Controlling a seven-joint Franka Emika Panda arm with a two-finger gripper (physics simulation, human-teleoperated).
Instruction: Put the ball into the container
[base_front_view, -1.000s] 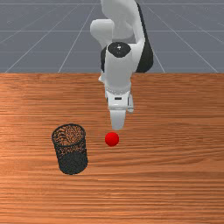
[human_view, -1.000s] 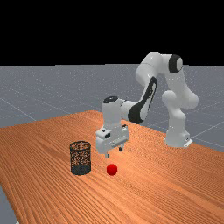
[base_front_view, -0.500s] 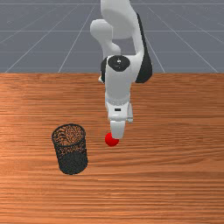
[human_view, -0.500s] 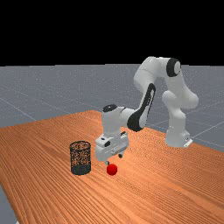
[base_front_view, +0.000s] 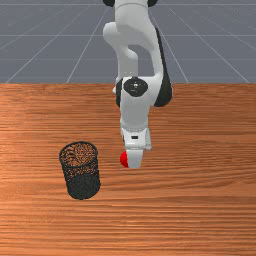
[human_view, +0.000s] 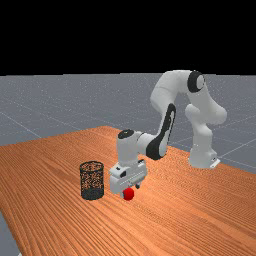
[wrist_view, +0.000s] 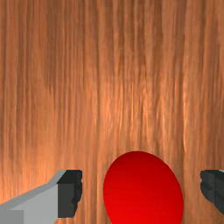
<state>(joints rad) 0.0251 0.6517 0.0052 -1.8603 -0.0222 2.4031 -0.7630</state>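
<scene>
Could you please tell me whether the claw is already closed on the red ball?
No, in the wrist view the claw's two dark fingers stand apart, with wood visible between each and the shiny red ball.

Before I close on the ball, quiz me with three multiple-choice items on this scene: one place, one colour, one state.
1. In the front view, where does the container stand?
A. Right of the ball
B. Left of the ball
C. Underneath the ball

2. What colour is the ball?
A. Red
B. Blue
C. Yellow

3. What state is the gripper in?
A. Shut on the ball
B. Shut on the container
C. Open

1 B: the front view has the container on its left, the ball nearer the middle.
2 A: all three views show a red ball.
3 C: in the wrist view, wood shows between the ball and each finger.
</scene>
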